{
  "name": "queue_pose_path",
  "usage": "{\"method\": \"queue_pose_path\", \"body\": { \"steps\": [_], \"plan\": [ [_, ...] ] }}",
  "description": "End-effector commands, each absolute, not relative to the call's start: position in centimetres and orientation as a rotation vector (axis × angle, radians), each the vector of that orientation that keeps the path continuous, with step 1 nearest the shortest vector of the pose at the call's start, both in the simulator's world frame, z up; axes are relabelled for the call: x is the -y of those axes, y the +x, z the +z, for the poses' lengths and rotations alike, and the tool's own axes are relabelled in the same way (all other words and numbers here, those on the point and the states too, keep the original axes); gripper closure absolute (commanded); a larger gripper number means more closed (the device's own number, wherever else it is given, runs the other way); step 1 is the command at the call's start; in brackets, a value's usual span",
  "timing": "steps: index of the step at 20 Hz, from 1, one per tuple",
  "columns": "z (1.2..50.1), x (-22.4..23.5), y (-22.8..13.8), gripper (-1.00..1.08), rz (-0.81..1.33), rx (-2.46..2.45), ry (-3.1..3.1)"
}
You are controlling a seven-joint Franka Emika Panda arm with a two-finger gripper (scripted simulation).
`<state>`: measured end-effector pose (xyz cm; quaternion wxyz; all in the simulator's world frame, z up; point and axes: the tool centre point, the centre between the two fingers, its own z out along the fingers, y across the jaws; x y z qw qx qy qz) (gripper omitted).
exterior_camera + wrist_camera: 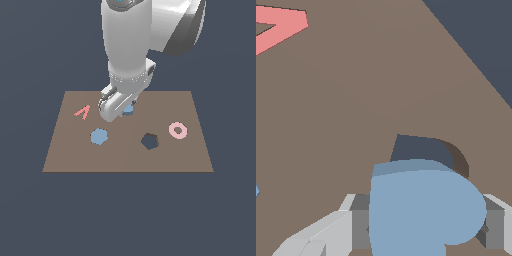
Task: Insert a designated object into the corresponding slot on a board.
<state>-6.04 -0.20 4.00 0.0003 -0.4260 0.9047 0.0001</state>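
In the wrist view my gripper (pixel 423 227) is shut on the designated object (pixel 421 205), a light-blue heart-shaped flat piece held between the two grey fingers (pixel 358 225). The slot (pixel 423 147), a dark heart-shaped hole, shows just past the heart's edge and is partly covered by it. Whether the heart touches the brown board (pixel 356 90) cannot be told. In the exterior view the gripper (pixel 119 107) is low over the back middle of the board (pixel 165 107), with only a bit of the designated object (pixel 129 108) showing. The slot is hidden there.
A light-blue hexagon (pixel 99 136) lies in front of the gripper, and a dark angular hole (pixel 149 141) lies toward the exterior view's right. A pink ring (pixel 177 130) sits further right. A red V-shaped piece (pixel 82 112) lies on the exterior view's left.
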Motion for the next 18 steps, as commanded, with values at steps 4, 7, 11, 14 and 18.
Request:
{"method": "queue_pose_path", "body": {
  "steps": [4, 7, 11, 14, 18],
  "plan": [
    [4.0, 0.4, -6.8, 1.08, 0.001, -2.922, -1.151],
    [4.1, 0.5, -7.1, 1.08, 0.001, -2.949, -1.081],
    [4.1, 0.5, -7.4, 1.08, 0.001, -2.971, -1.019],
    [4.1, 0.5, -7.5, 1.08, 0.001, -2.978, -0.998],
    [4.0, 0.5, -7.5, 1.08, 0.001, -2.978, -1.001]
  ]
}}
